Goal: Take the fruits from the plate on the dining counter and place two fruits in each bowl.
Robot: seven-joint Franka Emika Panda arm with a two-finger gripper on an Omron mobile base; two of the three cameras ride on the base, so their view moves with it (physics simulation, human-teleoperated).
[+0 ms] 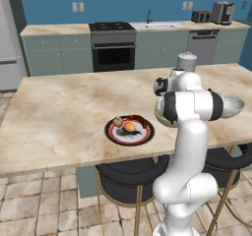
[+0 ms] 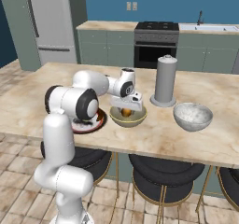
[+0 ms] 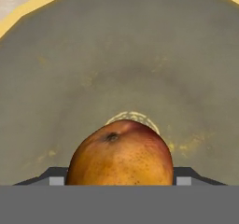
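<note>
Holding a yellow-orange fruit [image 3: 120, 153] over the olive-yellow bowl [image 2: 127, 116], claw [image 2: 126, 110] clamped — first delivery; rest on plate [image 1: 129, 131].

My arm [image 2: 58, 139] is glossy white, built of fat rounded tubes with black bands at the joints. My wrist [image 2: 125, 85] is a white knob with a dark face, and my pincer [image 2: 126, 107] has small dark tips.

light: even, bright | shadows: faint, soft | glare: none | focus: slightly soft rendering
</note>
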